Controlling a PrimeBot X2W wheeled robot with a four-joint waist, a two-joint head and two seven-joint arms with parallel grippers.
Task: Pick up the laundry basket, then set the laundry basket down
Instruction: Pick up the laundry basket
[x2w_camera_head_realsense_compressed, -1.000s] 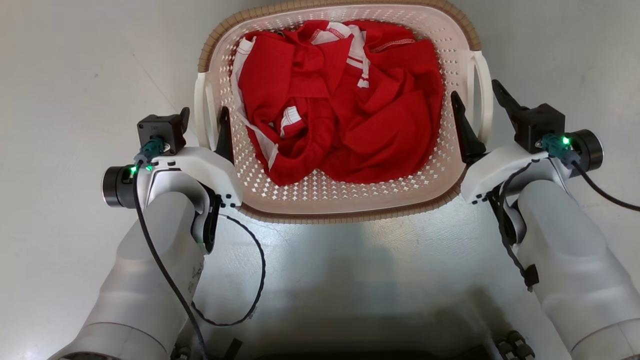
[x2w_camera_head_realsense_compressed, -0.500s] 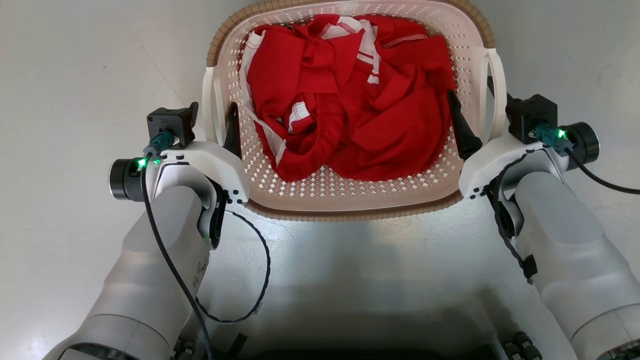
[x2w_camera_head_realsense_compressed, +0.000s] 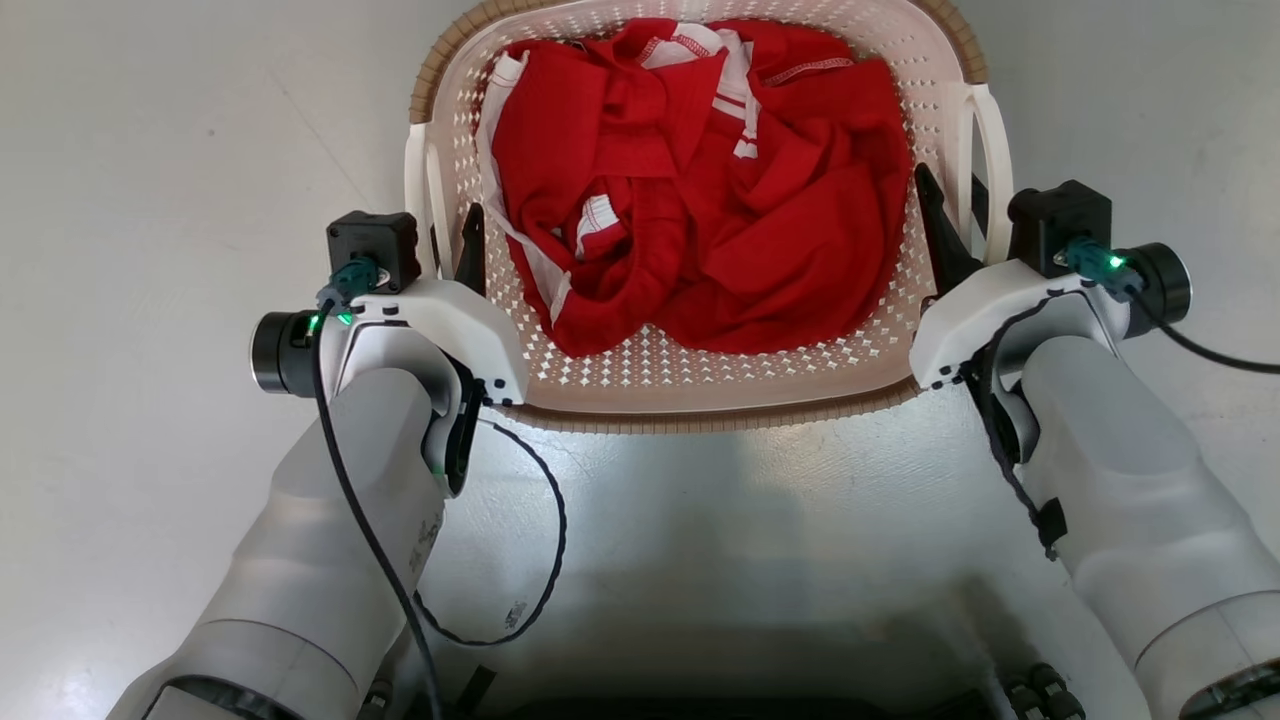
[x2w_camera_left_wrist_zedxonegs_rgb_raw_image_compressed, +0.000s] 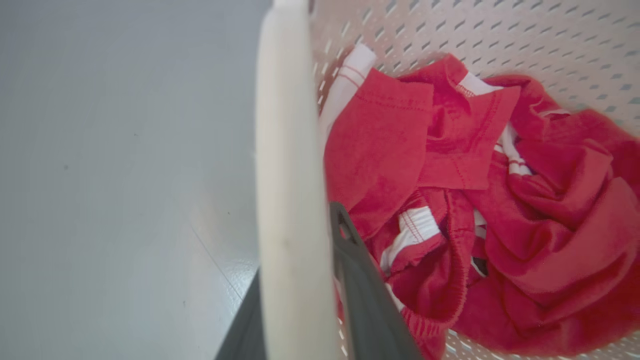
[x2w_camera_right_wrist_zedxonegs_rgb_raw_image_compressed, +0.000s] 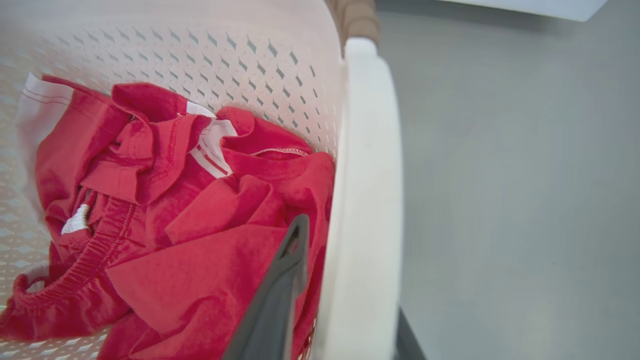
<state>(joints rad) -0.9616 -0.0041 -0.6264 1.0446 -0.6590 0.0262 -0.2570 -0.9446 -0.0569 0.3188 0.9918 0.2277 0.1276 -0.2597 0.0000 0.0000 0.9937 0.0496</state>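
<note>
Perforated plastic laundry basket (x2w_camera_head_realsense_compressed: 700, 380), crumpled red cloth (x2w_camera_head_realsense_compressed: 770, 240)

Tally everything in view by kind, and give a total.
laundry basket: 1
heap of red-and-white clothes: 1 (separate garments cannot be told apart)
grippers: 2, the left gripper and the right gripper
Total: 4
</note>
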